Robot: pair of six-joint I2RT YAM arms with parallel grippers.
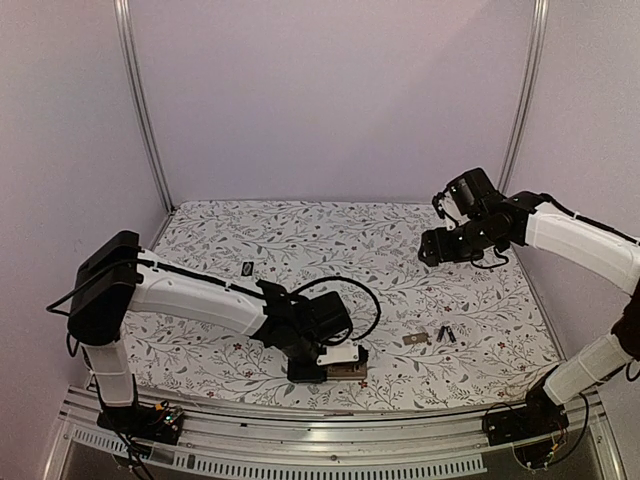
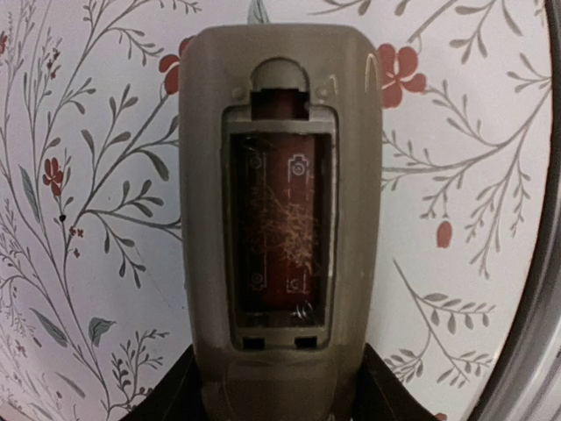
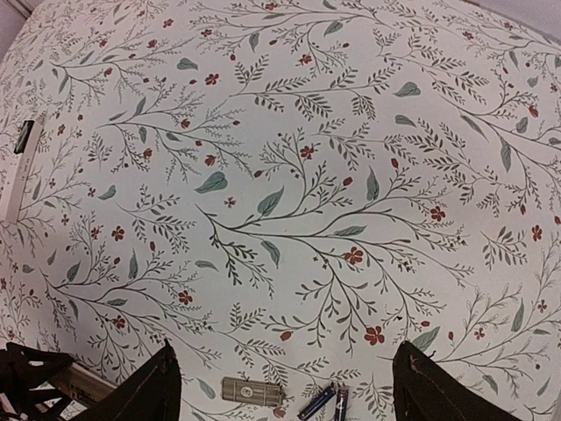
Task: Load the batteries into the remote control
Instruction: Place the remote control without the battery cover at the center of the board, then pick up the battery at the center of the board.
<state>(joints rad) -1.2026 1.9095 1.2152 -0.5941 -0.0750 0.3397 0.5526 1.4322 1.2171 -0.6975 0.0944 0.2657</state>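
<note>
The grey-brown remote control (image 2: 279, 219) lies back up on the flowered cloth, its battery bay (image 2: 280, 228) uncovered and empty. My left gripper (image 2: 280, 399) is shut on the remote's near end, one dark finger on each side. From above, the left gripper (image 1: 328, 360) and the remote (image 1: 345, 373) sit near the table's front edge. Two dark batteries (image 1: 445, 335) lie side by side on the cloth to the right and also show in the right wrist view (image 3: 326, 403). My right gripper (image 1: 432, 247) hangs open and empty, high above the cloth (image 3: 289, 386).
The remote's loose grey cover (image 1: 415, 339) lies just left of the batteries and shows in the right wrist view (image 3: 252, 391). A small black object (image 1: 247, 267) lies on the cloth at the left. Metal frame posts stand at the back corners.
</note>
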